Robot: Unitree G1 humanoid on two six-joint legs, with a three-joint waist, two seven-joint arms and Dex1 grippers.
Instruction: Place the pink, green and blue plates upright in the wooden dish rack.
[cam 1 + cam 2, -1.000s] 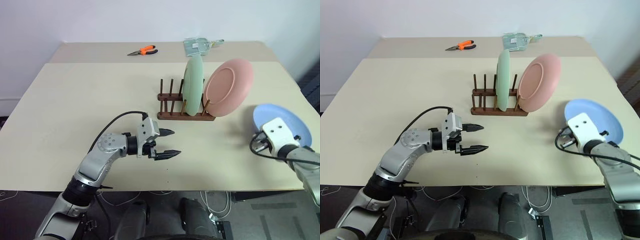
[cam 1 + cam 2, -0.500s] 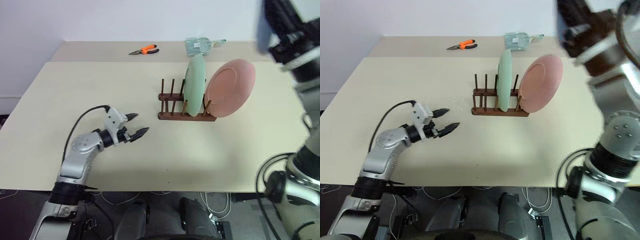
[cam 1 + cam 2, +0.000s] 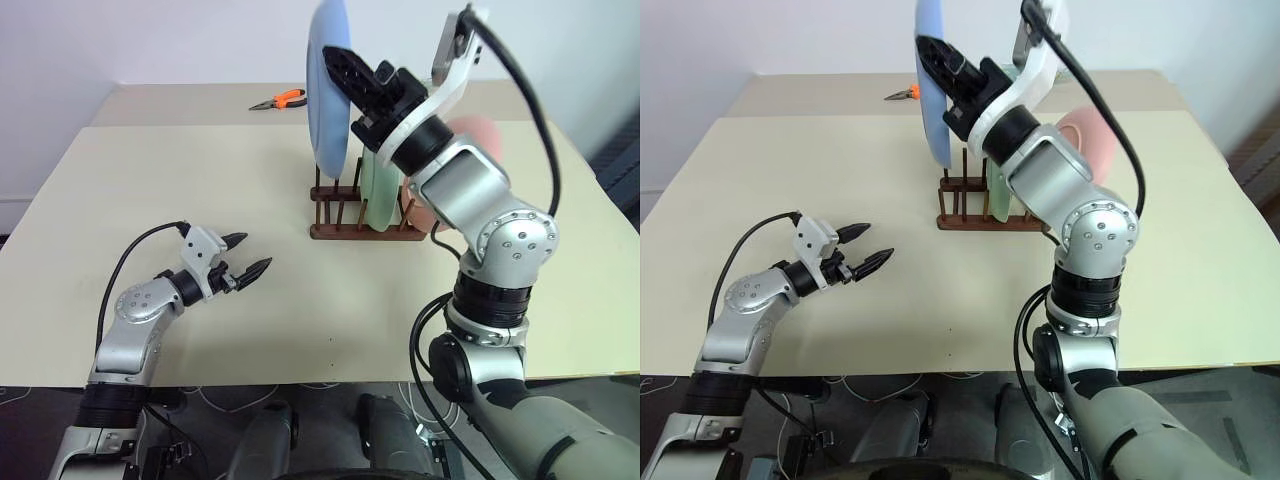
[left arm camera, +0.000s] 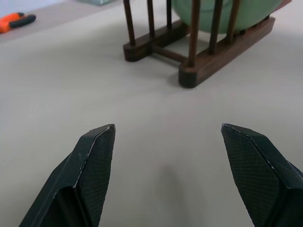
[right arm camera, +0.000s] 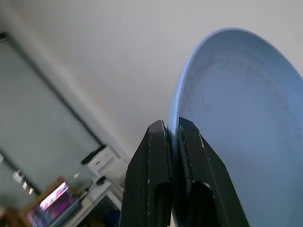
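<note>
Blue plate (image 3: 328,85) (upright) pinched by right claw (image 3: 345,62).

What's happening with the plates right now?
Right gripper shut on blue plate, upright above the rack. Left gripper open, empty. Green plate racked; free slots beside it.

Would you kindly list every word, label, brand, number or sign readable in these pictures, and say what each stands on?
None can be read.
The clear plastic packet at the table's far edge may carry print, but it is too small and blurred to tell.
The light blue round plate, pale green plate, dark brown wooden dish rack and orange-handled pliers bear no text.
</note>
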